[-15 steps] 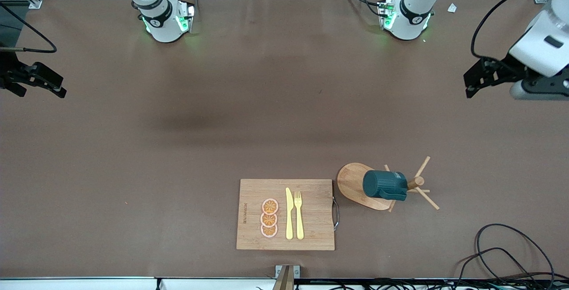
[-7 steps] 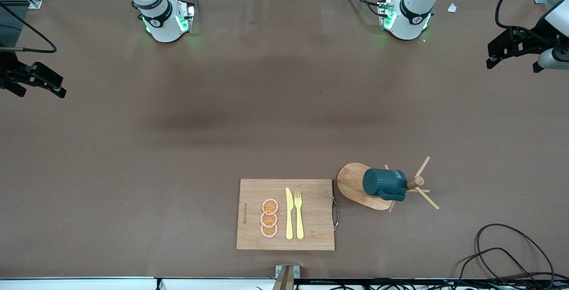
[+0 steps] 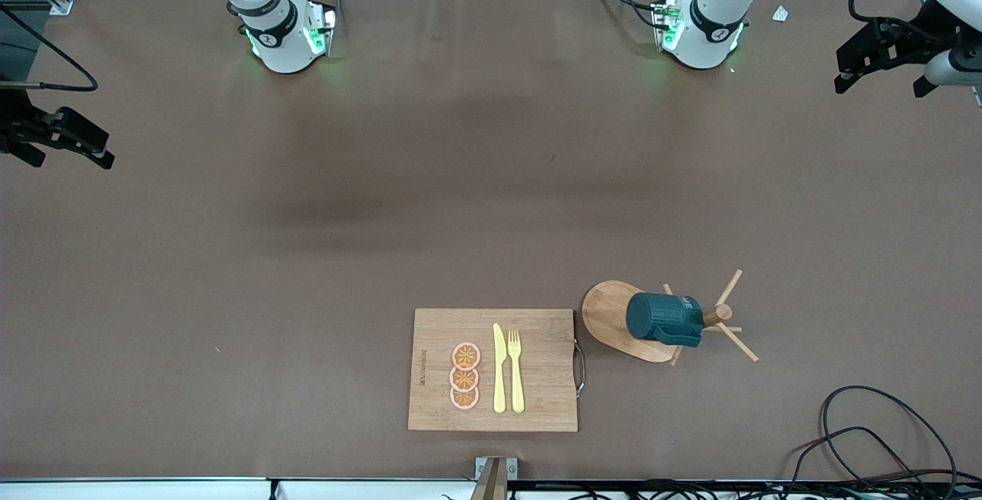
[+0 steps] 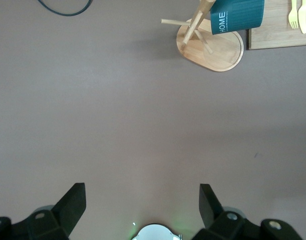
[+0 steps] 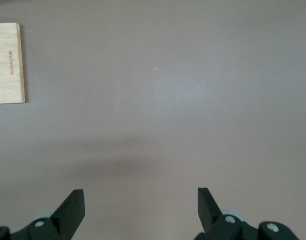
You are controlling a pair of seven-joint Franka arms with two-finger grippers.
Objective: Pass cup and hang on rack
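Note:
The dark teal cup (image 3: 664,320) hangs on its side from a peg of the wooden rack (image 3: 610,314), above the rack's oval base. The left wrist view shows the cup (image 4: 237,15) on the rack (image 4: 220,50) well away from the fingers. My left gripper (image 3: 880,86) hangs open and empty over the left arm's end of the table, far from the rack. My right gripper (image 3: 70,161) waits open and empty over the right arm's end of the table. The right wrist view shows only bare brown table between the fingers.
A wooden cutting board (image 3: 537,400) lies beside the rack toward the right arm's end, with orange slices (image 3: 465,376), a yellow knife (image 3: 499,368) and a fork (image 3: 515,370) on it. Black cables (image 3: 882,431) coil at the near corner by the left arm's end.
My left gripper has drawn back from the rack, toward the base side and the left arm's end of the table. The cup stays on the rack. The right arm has not moved.

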